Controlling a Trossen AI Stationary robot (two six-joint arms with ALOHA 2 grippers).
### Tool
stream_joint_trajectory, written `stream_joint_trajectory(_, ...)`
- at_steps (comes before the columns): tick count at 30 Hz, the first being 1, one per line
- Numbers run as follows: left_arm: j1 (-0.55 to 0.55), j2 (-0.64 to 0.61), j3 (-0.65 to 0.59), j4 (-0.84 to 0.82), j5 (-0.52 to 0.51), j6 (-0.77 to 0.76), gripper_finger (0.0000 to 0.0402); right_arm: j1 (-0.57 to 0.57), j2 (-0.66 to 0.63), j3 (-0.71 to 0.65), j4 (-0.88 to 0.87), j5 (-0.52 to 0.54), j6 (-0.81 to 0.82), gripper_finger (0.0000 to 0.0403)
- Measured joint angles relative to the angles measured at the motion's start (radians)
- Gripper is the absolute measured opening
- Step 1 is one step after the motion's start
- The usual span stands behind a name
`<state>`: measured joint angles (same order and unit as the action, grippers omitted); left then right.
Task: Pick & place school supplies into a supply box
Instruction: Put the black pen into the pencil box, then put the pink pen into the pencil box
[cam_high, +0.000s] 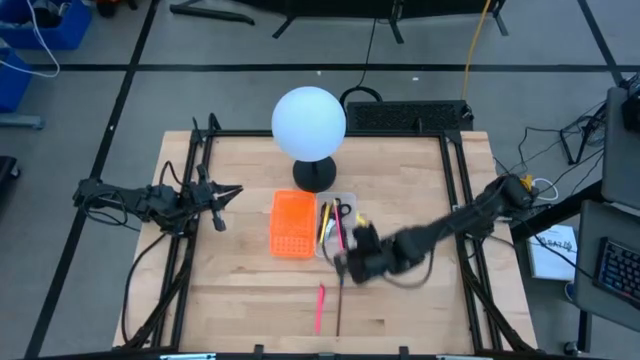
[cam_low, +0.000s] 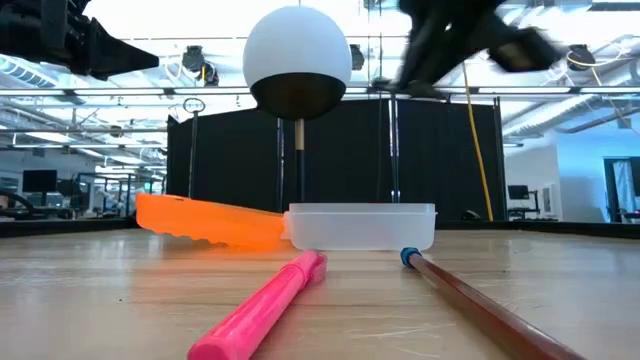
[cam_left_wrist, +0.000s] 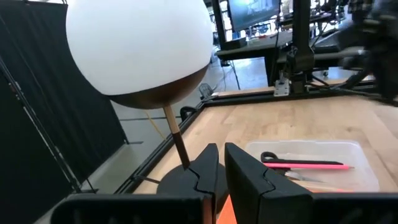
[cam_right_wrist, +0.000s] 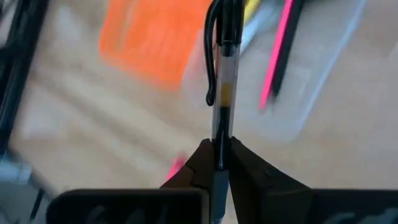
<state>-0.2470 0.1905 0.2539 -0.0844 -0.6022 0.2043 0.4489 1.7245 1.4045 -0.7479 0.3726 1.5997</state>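
My right gripper (cam_high: 345, 262) is above the table, just near of the clear tray (cam_high: 340, 228), and is shut on a clear pen with a black cap and clip (cam_right_wrist: 221, 74). The tray holds black-handled scissors (cam_left_wrist: 277, 157), a pink pen (cam_left_wrist: 311, 165) and yellow pens (cam_high: 326, 222). It is joined to the orange perforated half (cam_high: 292, 225). A pink pen (cam_high: 320, 305) and a brown pencil (cam_high: 338, 312) lie flat on the table near the front. My left gripper (cam_high: 225, 195) waits, shut and empty, left of the orange half. My right gripper pinches the pen's clear barrel (cam_right_wrist: 219, 134) between its two fingers (cam_right_wrist: 239, 165), at the end away from the cap. The pen sticks out ahead of the fingertips, in line with them, and is lifted clear of the table.
A white globe lamp (cam_high: 308, 122) stands on a dark round base (cam_high: 314, 175) just beyond the tray. A black metal frame (cam_high: 455, 170) borders the tabletop. There is bare wood to the left and right of the two loose pens.
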Motion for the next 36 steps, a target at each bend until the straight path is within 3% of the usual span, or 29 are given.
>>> stream_joint_trajectory(4,0.000,0.000,0.000,0.003,0.000,0.000,0.0037,-0.136,-0.043,-0.079,0.135,-0.013,-0.099,0.0019)
stream_joint_trajectory(10,0.000,0.000,0.000,0.007,-0.001,0.030,0.0037,-0.327,-0.023,-0.208,0.404,-0.197,-0.216,0.0019)
stream_joint_trajectory(15,0.000,0.000,0.000,0.009,-0.001,0.031,0.0037,-0.423,0.008,-0.276,0.497,-0.300,-0.228,0.0019)
stream_joint_trajectory(19,0.000,0.000,0.000,0.016,0.000,0.047,0.0037,-0.453,0.058,-0.287,0.535,-0.371,-0.232,0.0019)
stream_joint_trajectory(27,0.000,0.000,0.000,0.027,0.000,0.052,0.0037,-0.470,0.116,-0.285,0.617,-0.396,-0.235,0.0022)
stream_joint_trajectory(36,0.000,0.000,0.000,0.026,0.000,0.051,0.0037,-0.469,0.115,-0.284,0.641,-0.372,-0.232,0.0089)
